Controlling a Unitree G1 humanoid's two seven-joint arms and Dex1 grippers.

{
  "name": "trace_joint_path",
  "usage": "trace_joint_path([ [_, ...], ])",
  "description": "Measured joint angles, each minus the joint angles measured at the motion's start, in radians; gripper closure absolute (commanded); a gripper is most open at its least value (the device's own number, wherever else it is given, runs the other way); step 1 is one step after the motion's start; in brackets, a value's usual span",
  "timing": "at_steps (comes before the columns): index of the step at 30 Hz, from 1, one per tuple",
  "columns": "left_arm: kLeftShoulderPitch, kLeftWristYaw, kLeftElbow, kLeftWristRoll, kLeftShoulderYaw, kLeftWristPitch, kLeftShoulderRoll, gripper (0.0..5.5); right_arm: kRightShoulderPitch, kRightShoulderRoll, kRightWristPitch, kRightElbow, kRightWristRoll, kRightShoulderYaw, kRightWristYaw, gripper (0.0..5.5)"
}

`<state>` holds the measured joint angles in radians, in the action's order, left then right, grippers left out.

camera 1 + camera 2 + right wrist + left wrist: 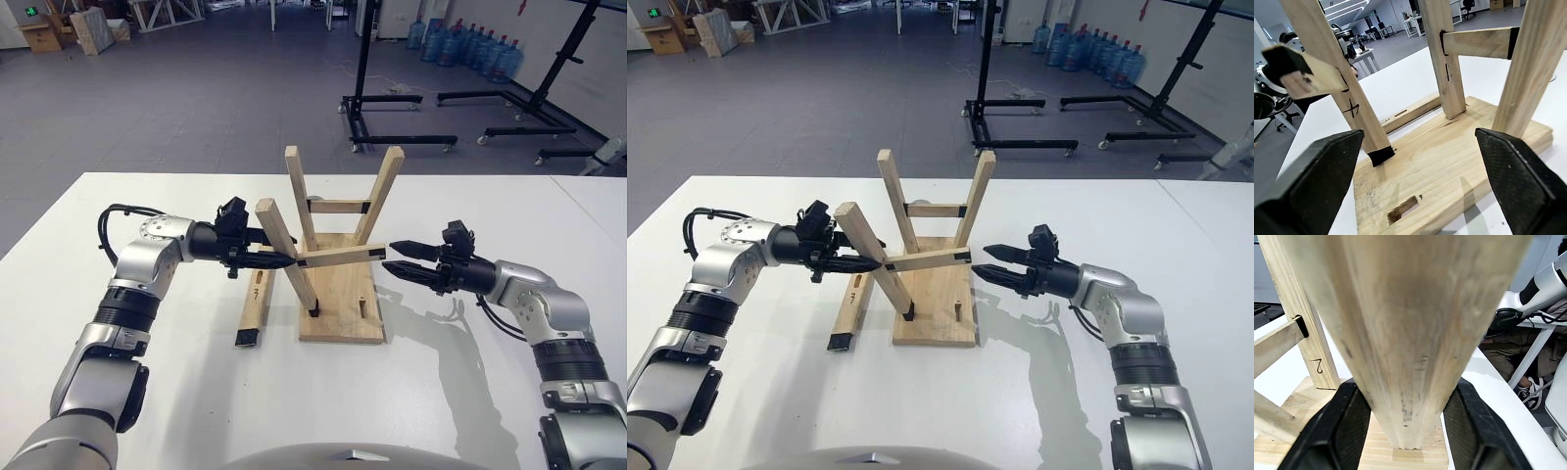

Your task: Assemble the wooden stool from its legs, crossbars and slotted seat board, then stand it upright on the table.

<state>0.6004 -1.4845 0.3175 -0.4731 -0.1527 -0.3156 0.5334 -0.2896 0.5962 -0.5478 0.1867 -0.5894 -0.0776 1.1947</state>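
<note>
The slotted seat board (pixel 345 305) lies flat on the white table. Two legs (pixel 299 196) (pixel 384 191) stand in its far slots, joined by a crossbar (pixel 338 207). A third leg (pixel 282 245) leans in the near left slot, and my left gripper (pixel 279 260) is shut on it, fingers (pixel 1327 431) on both sides. A second crossbar (pixel 343 256) runs from that leg to the right, its free end in the air. My right gripper (pixel 392 257) is open just right of that end, fingers (pixel 1518 176) spread. An empty slot (pixel 1403 209) shows in the board.
A loose fourth leg (pixel 256 304) lies on the table (pixel 147 392) left of the board, under my left gripper. Black wheeled racks (pixel 402 117) and water bottles (pixel 470 44) stand on the floor beyond the far table edge.
</note>
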Motion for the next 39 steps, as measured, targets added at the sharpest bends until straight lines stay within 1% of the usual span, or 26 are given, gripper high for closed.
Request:
trace_joint_path([
  [4,0.001,0.034,-0.035,0.023,-0.004,-0.001,0.0,3.47,0.033,-0.012,-0.017,-0.046,0.0,0.017,-0.008,1.32],
  [7,-0.006,0.063,-0.096,0.048,-0.012,-0.01,0.003,3.47,0.055,-0.008,0.004,-0.076,0.032,0.057,-0.002,1.32],
  [10,-0.036,0.091,-0.158,0.049,-0.015,-0.021,0.007,3.47,0.061,-0.007,0.051,-0.078,0.1,0.123,0.0,1.32],
  [12,-0.051,0.101,-0.18,0.046,-0.014,-0.03,0.007,3.47,0.048,-0.032,0.083,-0.06,0.151,0.18,-0.003,1.32],
  [15,-0.059,0.109,-0.189,0.041,-0.015,-0.034,0.005,3.47,-0.004,-0.08,0.114,0.012,0.227,0.253,-0.035,1.32],
  [19,-0.064,0.12,-0.191,0.042,-0.029,-0.029,0.0,3.47,-0.095,-0.082,0.151,0.093,0.321,0.342,-0.017,1.32],
  [21,-0.08,0.133,-0.208,0.044,-0.032,-0.018,-0.003,3.47,-0.114,-0.069,0.163,0.12,0.337,0.358,0.002,1.32],
  [26,-0.13,0.171,-0.252,0.048,-0.044,0.019,-0.002,3.47,-0.113,-0.041,0.172,0.137,0.342,0.358,0.016,1.32],
  [33,-0.183,0.232,-0.255,0.055,-0.1,0.1,-0.034,3.47,-0.106,-0.042,0.167,0.145,0.333,0.344,0.015,1.32],
  [39,-0.209,0.25,-0.261,0.022,-0.101,0.106,-0.035,3.47,-0.105,-0.042,0.16,0.142,0.332,0.34,0.016,1.32],
])
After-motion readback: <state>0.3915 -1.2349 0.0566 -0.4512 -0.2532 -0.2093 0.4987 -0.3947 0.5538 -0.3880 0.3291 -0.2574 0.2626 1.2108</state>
